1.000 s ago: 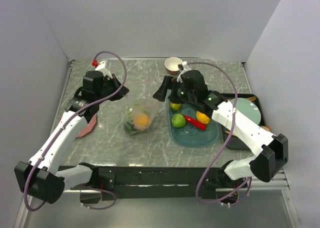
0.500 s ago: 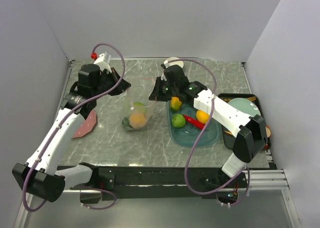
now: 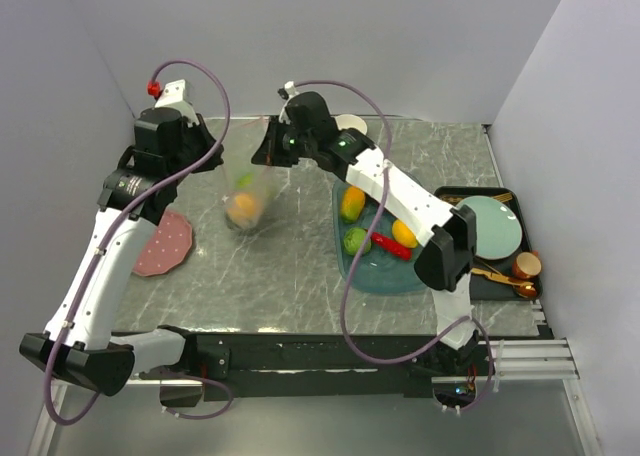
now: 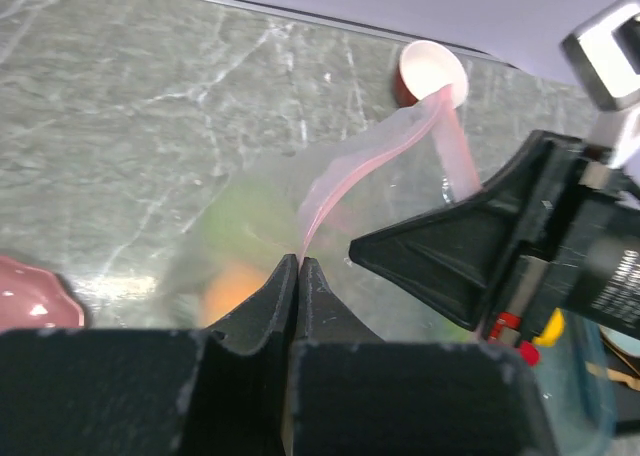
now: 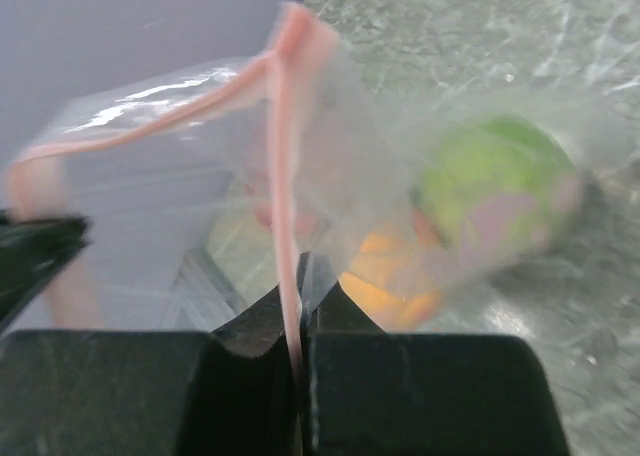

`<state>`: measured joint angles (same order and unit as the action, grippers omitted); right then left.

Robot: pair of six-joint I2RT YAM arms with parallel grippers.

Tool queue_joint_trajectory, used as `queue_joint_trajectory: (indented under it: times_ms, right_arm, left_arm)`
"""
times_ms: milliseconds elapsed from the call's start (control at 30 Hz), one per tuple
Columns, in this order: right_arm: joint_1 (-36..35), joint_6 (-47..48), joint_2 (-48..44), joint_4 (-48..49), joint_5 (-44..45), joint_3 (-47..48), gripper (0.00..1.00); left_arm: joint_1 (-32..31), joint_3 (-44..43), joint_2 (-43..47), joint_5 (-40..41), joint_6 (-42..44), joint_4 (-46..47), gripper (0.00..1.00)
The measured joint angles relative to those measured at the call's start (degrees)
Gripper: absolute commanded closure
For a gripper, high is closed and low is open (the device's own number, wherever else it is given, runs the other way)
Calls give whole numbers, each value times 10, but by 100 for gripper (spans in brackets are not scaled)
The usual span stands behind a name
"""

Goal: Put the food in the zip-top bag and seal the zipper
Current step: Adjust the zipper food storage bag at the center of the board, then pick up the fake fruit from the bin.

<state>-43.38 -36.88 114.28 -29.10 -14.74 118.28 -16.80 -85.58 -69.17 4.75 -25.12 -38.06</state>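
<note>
The clear zip-top bag [image 3: 246, 198] hangs lifted off the table between both grippers, blurred. It holds an orange [image 3: 241, 208] and a green piece [image 3: 245, 180]. My left gripper [image 4: 298, 262] is shut on the pink zipper [image 4: 345, 171] at one end; it shows from above too [image 3: 218, 158]. My right gripper [image 5: 300, 262] is shut on the zipper [image 5: 280, 136] at the other end, also in the top view [image 3: 262, 158]. Through the bag I see the green cabbage [image 5: 497, 176] and the orange [image 5: 392, 276]. More food lies in a teal tray [image 3: 420, 272]: a lemon [image 3: 352, 202], a lime [image 3: 355, 240], a red chili [image 3: 390, 247], an orange [image 3: 404, 233].
A pink plate [image 3: 165, 244] lies at the left under the left arm. A small bowl [image 3: 352, 124] stands at the back behind the right arm. A black tray [image 3: 458, 192] at the right holds a teal plate [image 3: 497, 226] and a copper cup [image 3: 527, 264]. Walls enclose three sides.
The right gripper moved back-left and shut on the zipper. Both arms raised the bag and carried it left and toward the back.
</note>
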Motion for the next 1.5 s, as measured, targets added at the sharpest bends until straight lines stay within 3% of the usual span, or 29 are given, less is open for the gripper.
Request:
queue_joint_trajectory:
  times_ms: [133,233,267,333,367,433,567,767,1167,1500]
  right_arm:
    - [0,-10,30,6,-14,6,90]
    - [0,-14,33,20,-16,-21,66]
    - [0,-16,33,26,-16,-33,52]
    - [0,-20,32,38,-14,-63,46]
    - [0,-19,32,45,-13,-82,38]
    - [0,-21,32,51,-9,-120,36]
    - [2,-21,29,60,3,-192,20]
    - [2,-19,-6,59,18,-246,12]
    - [2,-10,-121,62,85,-266,9]
    - [52,-23,-331,50,189,-468,5]
  left_arm:
    - [3,-1,0,14,9,-8,96]
    - [3,9,1,10,11,-3,98]
    - [3,20,1,7,11,5,99]
    - [3,49,2,-3,10,14,99]
    - [4,70,2,-10,9,21,99]
    - [4,113,-4,-28,4,29,99]
    - [4,170,-20,-60,-10,48,99]
    - [4,192,-30,-108,-30,73,99]
    - [-10,217,-30,-134,-57,129,99]
    - [-19,250,-29,-143,-74,152,99]
